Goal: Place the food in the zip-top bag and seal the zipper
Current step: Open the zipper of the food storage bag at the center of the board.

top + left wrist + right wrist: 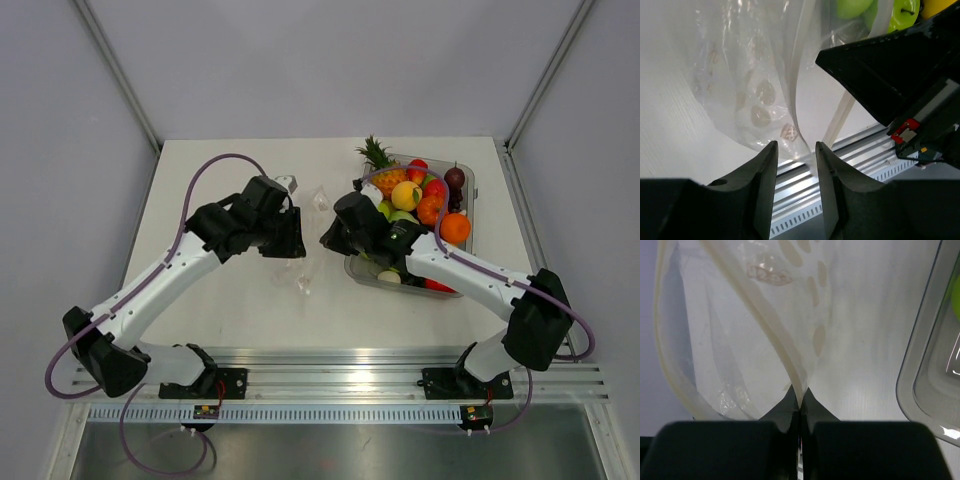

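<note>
Two grippers flanked the zip-top bag (303,272). My right gripper (800,402) clamped its mouth edge, I judged to spread it. My left gripper (796,167) stood parted around the film. The food (420,195) sat at three o'clock.

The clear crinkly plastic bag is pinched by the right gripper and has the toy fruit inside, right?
No: the right gripper pinches the clear crinkly plastic bag, but it is empty. The top view shows the glossy toy fruit in the rigid clear tray.

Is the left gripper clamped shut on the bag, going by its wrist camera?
No: the left gripper has its jaws standing apart, and the edge of the zip-top bag hangs in the gap between them.
</note>
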You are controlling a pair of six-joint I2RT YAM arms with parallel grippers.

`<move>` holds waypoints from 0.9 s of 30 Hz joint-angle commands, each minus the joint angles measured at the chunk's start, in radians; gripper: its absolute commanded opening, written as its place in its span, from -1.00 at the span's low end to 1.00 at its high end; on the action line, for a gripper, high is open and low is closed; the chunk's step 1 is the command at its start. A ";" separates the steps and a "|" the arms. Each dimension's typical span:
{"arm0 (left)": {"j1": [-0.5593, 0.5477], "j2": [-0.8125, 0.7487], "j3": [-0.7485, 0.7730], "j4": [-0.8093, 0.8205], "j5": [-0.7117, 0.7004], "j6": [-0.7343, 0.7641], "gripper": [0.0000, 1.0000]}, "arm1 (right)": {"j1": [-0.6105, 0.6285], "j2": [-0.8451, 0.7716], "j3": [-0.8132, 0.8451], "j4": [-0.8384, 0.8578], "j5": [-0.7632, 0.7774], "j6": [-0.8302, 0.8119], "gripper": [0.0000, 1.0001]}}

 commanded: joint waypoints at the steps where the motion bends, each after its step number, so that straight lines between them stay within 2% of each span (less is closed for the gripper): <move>1: -0.046 -0.066 0.004 0.069 -0.178 -0.099 -0.19 | 0.022 0.015 0.078 -0.093 0.087 0.080 -1.00; 3: -0.063 -0.078 -0.001 0.063 -0.231 -0.124 -0.09 | 0.027 0.017 0.083 -0.100 0.096 0.093 -1.00; 15: -0.094 0.020 0.014 0.103 -0.263 -0.133 -0.11 | 0.036 0.008 0.081 -0.089 0.099 0.093 -1.00; 20: -0.120 0.068 0.045 0.080 -0.329 -0.147 -0.15 | 0.039 0.005 0.078 -0.092 0.099 0.093 -1.00; 22: -0.121 0.088 0.028 0.077 -0.349 -0.150 -0.24 | 0.039 0.000 0.075 -0.090 0.099 0.096 -1.00; 24: -0.121 0.103 0.017 0.089 -0.370 -0.153 -0.48 | 0.040 -0.001 0.073 -0.089 0.096 0.102 -1.00; 27: -0.123 0.137 0.033 0.059 -0.416 -0.168 -0.70 | 0.042 -0.008 0.064 -0.077 0.090 0.105 -1.00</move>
